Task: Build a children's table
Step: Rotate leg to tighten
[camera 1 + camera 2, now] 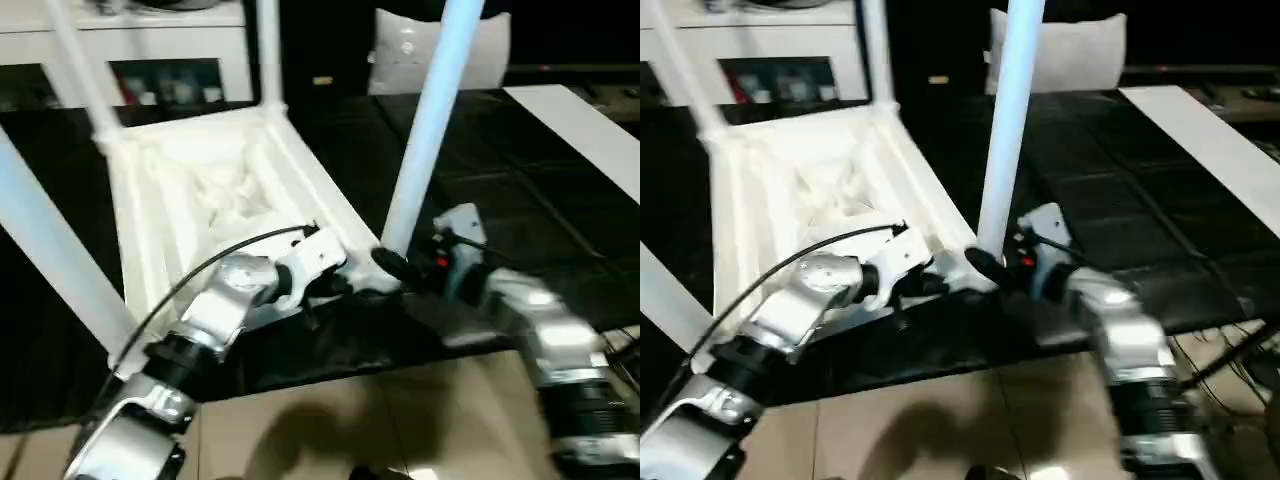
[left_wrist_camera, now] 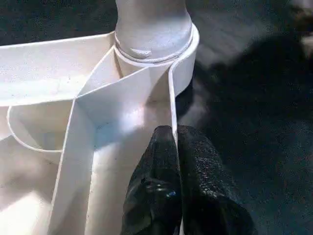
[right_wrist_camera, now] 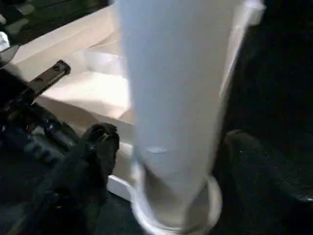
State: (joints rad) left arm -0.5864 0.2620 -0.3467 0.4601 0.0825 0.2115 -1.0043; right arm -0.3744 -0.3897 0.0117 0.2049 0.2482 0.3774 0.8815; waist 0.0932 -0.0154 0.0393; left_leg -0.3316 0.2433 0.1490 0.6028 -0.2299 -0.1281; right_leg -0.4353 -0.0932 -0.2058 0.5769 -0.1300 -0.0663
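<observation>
Tabletop (image 1: 210,190) upside down on black work table (image 1: 500,180), ribs up, spanning upper left to centre of the left eye view. Four legs standing in corner sockets: far-left leg (image 1: 80,80) and far-centre leg (image 1: 268,50) along the top edge, near-left leg (image 1: 50,260) slanting across the left edge, near-right leg (image 1: 425,130) rising from centre to the top. Judged nearly done: all legs in place, with perhaps only final seating and turning the table upright left. Left gripper (image 1: 335,285) at the tabletop's near side wall, centre frame. Right gripper (image 1: 395,268) at the foot of the near-right leg, just right of centre. Table edge close below both wrists, bare floor (image 1: 350,420) along the bottom. Wide open black surface on the right, bounded by a white strip (image 1: 590,130) at upper right.

Right eye view: same layout, nothing added.

Left wrist view: black fingers (image 2: 156,166) pressed together, pinching the thin side wall just below the corner socket (image 2: 186,54). Dark table surface free on the right half of the frame, ribs crowding the left.

Right wrist view: fingers spread wide either side of the leg's foot, one at lower left (image 3: 100,142), the other dim at right, neither seen touching, nothing held. Room to draw back, judged, though the left gripper sits close at the left edge.
</observation>
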